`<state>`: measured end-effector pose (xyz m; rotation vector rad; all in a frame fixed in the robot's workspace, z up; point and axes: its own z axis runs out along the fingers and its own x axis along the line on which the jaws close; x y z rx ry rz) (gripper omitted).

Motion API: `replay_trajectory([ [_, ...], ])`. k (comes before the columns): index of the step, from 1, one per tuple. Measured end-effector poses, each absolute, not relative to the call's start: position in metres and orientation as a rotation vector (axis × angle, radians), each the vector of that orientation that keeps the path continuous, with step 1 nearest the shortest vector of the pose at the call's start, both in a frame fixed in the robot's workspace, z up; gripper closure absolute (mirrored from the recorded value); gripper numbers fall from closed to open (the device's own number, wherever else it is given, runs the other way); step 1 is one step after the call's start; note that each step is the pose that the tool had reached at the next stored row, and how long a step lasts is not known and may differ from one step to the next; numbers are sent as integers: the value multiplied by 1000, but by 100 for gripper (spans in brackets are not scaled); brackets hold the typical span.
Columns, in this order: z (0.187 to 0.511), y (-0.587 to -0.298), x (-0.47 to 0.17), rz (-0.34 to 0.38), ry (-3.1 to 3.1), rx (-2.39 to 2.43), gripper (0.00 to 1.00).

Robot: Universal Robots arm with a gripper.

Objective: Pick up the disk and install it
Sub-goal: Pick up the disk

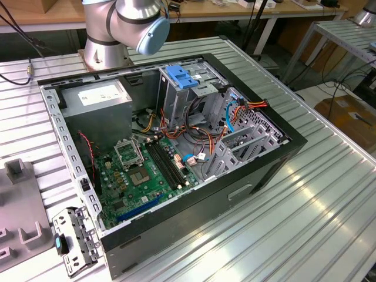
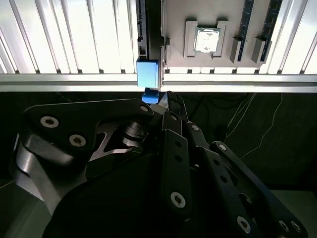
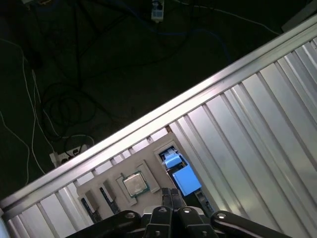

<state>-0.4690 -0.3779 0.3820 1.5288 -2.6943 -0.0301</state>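
Disk (image 2: 147, 73) stands on edge in a slot of the grey holder (image 2: 174, 54) at the rim of the ribbed aluminium table (image 2: 74, 39). Its blue end piece faces the table's edge, and in the second wrist view your gripper (image 2: 161, 101) hangs with its tip just beside that blue end. (Whether the jaws are apart, together or clamped on the disk, you cannot tell from either wrist camera.) In the first wrist view the gripper (image 3: 172, 192) is again right by the disk (image 3: 185, 181), whose blue plastic rises out of the holder (image 3: 148, 169), with the table (image 3: 257, 124) running on beyond it. A processor chip (image 2: 205, 39) lies flat in the recess next to the disk's slot, and two memory sticks (image 2: 245, 25) stand in their own slots on the far side of the chip. The same chip (image 3: 134, 183) and sticks (image 3: 106, 194) show in the first wrist view, above a dark floor strewn with loose cables (image 3: 64, 104). In the exterior view your arm (image 1: 126, 23) rises from its base behind the opened computer case (image 1: 252, 176), which lies on its side on the table (image 1: 317, 194). Inside the case you see the green motherboard (image 1: 141, 176), the grey power-supply box (image 1: 97, 97) in the corner nearest the arm's base, a tangle of orange and red wires (image 1: 194, 126), and the metal drive cage (image 1: 176, 103) with a blue latch (image 1: 182, 77) on top.
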Motion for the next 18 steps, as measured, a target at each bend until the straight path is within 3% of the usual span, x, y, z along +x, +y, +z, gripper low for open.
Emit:
replay_trajectory([
  [18,382,-378,-469,-28,-2664,1580,89],
])
